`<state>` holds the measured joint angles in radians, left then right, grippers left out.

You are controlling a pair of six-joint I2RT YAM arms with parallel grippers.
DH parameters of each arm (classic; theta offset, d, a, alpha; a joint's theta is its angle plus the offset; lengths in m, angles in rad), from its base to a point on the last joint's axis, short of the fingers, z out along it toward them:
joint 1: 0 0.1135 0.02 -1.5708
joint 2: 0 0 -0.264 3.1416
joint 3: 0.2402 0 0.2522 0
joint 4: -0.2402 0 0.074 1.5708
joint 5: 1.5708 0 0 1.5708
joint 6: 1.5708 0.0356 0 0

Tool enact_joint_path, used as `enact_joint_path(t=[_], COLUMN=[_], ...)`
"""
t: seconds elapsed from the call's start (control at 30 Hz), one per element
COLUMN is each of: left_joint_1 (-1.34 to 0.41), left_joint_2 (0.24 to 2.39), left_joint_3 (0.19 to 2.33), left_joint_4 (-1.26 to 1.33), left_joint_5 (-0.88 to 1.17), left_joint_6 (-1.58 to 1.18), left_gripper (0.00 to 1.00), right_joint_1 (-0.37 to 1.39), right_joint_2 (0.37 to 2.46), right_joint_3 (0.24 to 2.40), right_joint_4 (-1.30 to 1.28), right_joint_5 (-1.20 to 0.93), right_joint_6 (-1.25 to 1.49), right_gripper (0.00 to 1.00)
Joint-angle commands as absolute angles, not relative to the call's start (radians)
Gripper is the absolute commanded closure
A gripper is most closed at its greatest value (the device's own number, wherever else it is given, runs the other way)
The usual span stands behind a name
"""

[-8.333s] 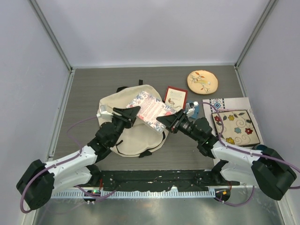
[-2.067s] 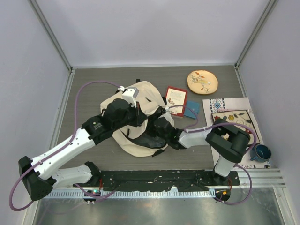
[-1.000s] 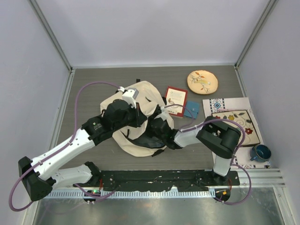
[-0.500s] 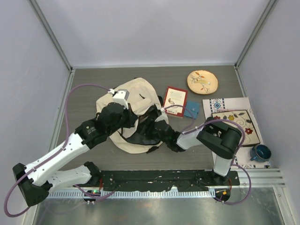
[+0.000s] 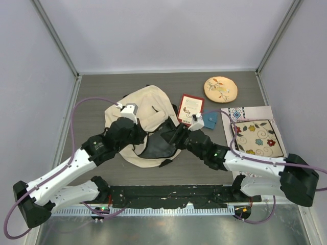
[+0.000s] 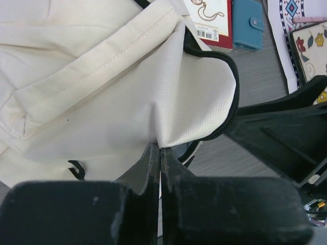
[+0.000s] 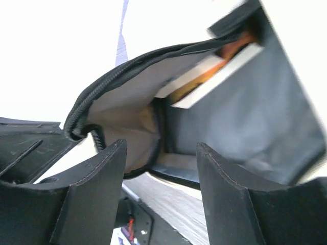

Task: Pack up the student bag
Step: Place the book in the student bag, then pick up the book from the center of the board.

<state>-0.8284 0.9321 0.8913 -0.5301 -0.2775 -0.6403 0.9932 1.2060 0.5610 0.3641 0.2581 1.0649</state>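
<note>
The student bag, cream fabric with a black zip edge, lies left of centre with its dark mouth facing the near right. My left gripper is shut, pinching the bag's top lip at its fingertips and holding the mouth up. My right gripper is open just outside the mouth, nothing between its fingers. Inside the bag a book shows white page edges and an orange cover.
A red book and a small blue wallet lie right of the bag. A round tan embroidered disc sits behind them. A floral mat covers the right side. Grey walls close the table in.
My right gripper has drawn back out of the bag's mouth toward the right. The left arm has shifted slightly left and nearer, still pinching the bag's lip.
</note>
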Motion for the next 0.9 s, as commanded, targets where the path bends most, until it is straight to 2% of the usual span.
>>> enact_joint_path(t=[0.0,0.03,0.07,0.13,0.17,0.27,0.33,0.47,0.6,0.67,0.77,0.8,0.87], left_joint_1=[-0.821,-0.821,-0.821,-0.821,-0.821,-0.821,-0.821,-0.821,-0.821,-0.821,-0.821,-0.813,-0.798], left_joint_2=[0.887,0.888,0.891,0.911,0.920,0.960,0.972,0.998,1.110,1.175,1.330,1.366,1.478], left_joint_3=[0.856,0.845,0.842,0.844,0.850,0.890,0.917,0.946,1.006,1.078,1.199,1.266,1.330], left_joint_4=[-0.485,-0.471,-0.441,-0.388,-0.374,-0.345,-0.331,-0.279,-0.238,-0.233,-0.227,-0.229,-0.210], left_joint_5=[-0.235,-0.221,-0.195,-0.102,-0.071,0.024,0.029,0.008,0.009,0.011,0.008,0.012,0.031], left_joint_6=[-0.669,-0.667,-0.664,-0.646,-0.643,-0.635,-0.634,-0.617,-0.597,-0.585,-0.558,-0.545,-0.532], left_gripper=[0.93,0.88,0.75,0.55,0.40,0.28,0.23,0.01,0.01,0.00,0.01,0.00,0.00], right_joint_1=[0.997,0.997,0.999,0.996,0.996,0.994,0.993,0.974,0.910,0.846,0.651,0.537,0.445], right_joint_2=[0.993,0.942,0.899,0.778,0.744,0.640,0.606,0.601,0.624,0.650,0.708,0.751,0.794], right_joint_3=[0.511,0.494,0.465,0.442,0.421,0.397,0.399,0.439,0.483,0.509,0.543,0.549,0.570], right_joint_4=[0.035,0.006,-0.027,-0.081,-0.096,-0.143,-0.178,-0.232,-0.258,-0.258,-0.249,-0.244,-0.204], right_joint_5=[0.484,0.512,0.540,0.619,0.643,0.716,0.750,0.784,0.761,0.668,0.516,0.394,0.289], right_joint_6=[1.037,1.042,1.051,1.057,1.061,1.058,1.054,1.022,0.967,0.933,0.893,0.882,0.844], right_gripper=[0.38,0.38,0.38,0.38,0.38,0.38,0.37,0.34,0.32,0.32,0.31,0.31,0.30])
